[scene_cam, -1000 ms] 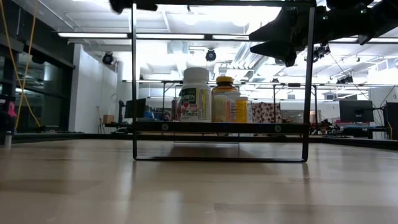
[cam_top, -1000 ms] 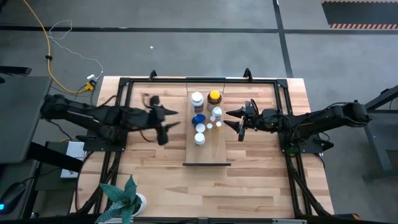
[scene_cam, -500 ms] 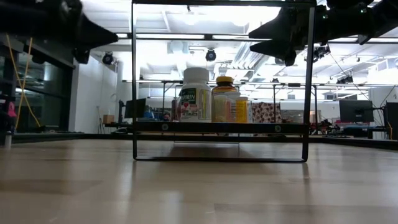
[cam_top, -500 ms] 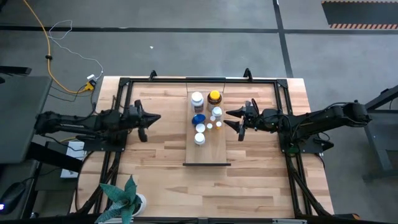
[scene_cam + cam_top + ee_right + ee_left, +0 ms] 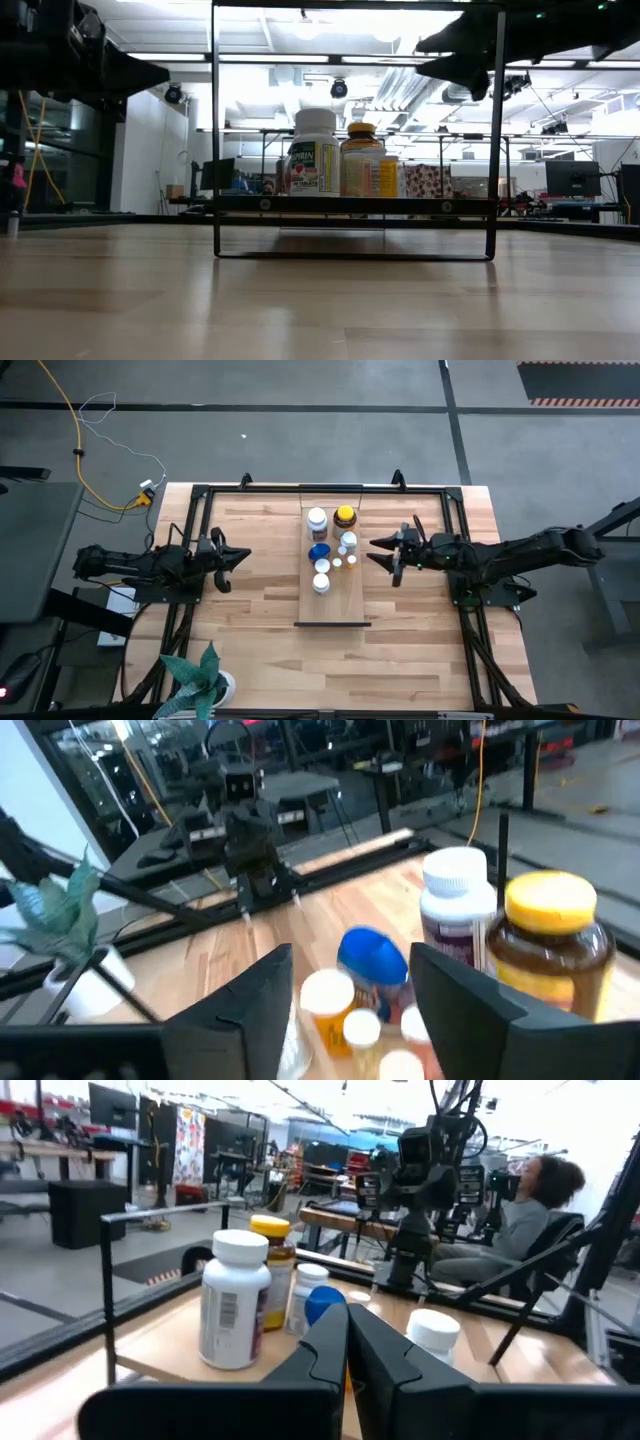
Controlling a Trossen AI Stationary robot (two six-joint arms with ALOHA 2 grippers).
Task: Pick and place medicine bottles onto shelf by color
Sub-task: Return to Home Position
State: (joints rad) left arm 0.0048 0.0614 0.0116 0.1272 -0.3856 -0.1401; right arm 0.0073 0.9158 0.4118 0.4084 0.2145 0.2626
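The shelf (image 5: 333, 600), a narrow light plank on a black wire frame (image 5: 355, 204), runs near to far at the table's middle. Several medicine bottles stand upright on its far half: a white one (image 5: 317, 520), an amber one with a yellow cap (image 5: 345, 517), a blue-capped one (image 5: 319, 552), smaller white ones (image 5: 321, 575) and tiny orange ones (image 5: 345, 561). My left gripper (image 5: 240, 557) hovers shut left of the shelf, holding nothing (image 5: 347, 1330). My right gripper (image 5: 375, 551) hovers open right of the bottles, pointing at them (image 5: 352, 960).
A potted green plant (image 5: 200, 680) stands at the table's near left corner. Black frame rails (image 5: 300, 490) run along the table's far, left and right sides. A person (image 5: 530, 1210) sits beyond the table's right side. Bare wood lies on either side of the shelf.
My left gripper has drawn back from beside the shelf toward the table's left edge and has shut with nothing in it. My right gripper has drawn back a little toward the table's right edge. The bottles stand as before.
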